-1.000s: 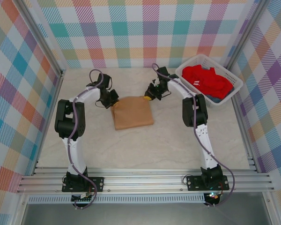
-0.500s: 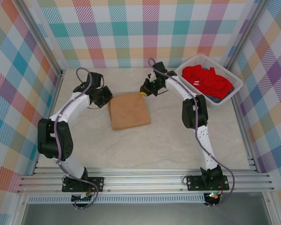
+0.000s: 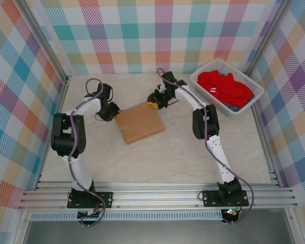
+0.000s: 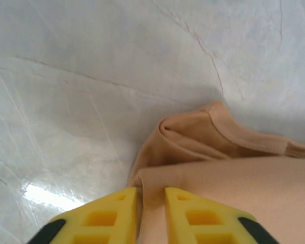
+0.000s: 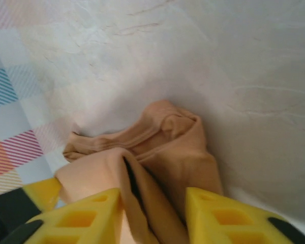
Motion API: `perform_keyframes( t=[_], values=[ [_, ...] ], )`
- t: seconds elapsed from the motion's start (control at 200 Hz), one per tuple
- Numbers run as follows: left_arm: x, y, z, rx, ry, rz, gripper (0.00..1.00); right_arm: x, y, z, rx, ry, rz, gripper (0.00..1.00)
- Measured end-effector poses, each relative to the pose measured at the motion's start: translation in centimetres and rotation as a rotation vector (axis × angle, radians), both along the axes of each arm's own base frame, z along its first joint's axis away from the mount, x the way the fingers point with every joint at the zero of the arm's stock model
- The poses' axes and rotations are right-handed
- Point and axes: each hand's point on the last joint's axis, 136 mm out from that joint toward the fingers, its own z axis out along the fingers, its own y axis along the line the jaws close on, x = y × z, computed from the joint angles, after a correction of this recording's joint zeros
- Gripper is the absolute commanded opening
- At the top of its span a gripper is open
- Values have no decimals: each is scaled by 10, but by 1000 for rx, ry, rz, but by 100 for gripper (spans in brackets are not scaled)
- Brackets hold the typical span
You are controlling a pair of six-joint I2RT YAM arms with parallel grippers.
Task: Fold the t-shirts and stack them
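yellow claw astride tan-orange t-shirt fold, pale table

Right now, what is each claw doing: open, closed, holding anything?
Left gripper: jaws a narrow gap apart with an edge of the tan shirt between them; a real grip cannot be told.
Right gripper: jaws apart, with tan shirt cloth bunched between them.

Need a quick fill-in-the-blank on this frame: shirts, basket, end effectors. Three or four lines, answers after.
1. The folded tan shirt lies on the ____.
2. The red shirt sits in the white ____.
3. The left end effector has the tan shirt's edge between its ____ fingers.
4. The right end effector is at the tan shirt's far ____ corner in the top view.

Answers: table; basket; yellow; right
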Motion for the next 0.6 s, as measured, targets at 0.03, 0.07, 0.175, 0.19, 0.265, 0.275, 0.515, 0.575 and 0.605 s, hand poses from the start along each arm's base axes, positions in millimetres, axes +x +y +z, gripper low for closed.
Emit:
perform_keyframes(
  t=[0.03,0.07,0.175,0.19,0.265,0.275,0.515,0.575,0.605],
  values=[
    [1,2,3,13,1,3,41,1,-3,0,-8,0,-6,42],
    [3,5,10,29,-4,20,51,2,-5,2,-17,-9,-10,43],
    [3,9,28,77,-33,31,56,3,-17,8,-66,-35,-26,44],
    [1,10,32,83,-34,34,55,2,-20,10,-78,-39,-30,44],
    [-7,5,49,82,-48,48,54,-7,-33,24,-127,-64,-46,43],
    [-8,3,52,79,-50,51,53,-8,-35,27,-133,-69,-46,43],
    [-67,-95,73,-128,-18,115,43,-59,-88,107,-195,-218,-128,42],
    [-78,-120,66,-161,22,149,44,-69,-94,121,-178,-252,-138,42],
    [-82,-132,61,-170,46,165,44,-74,-96,126,-172,-262,-141,42]
  ],
)
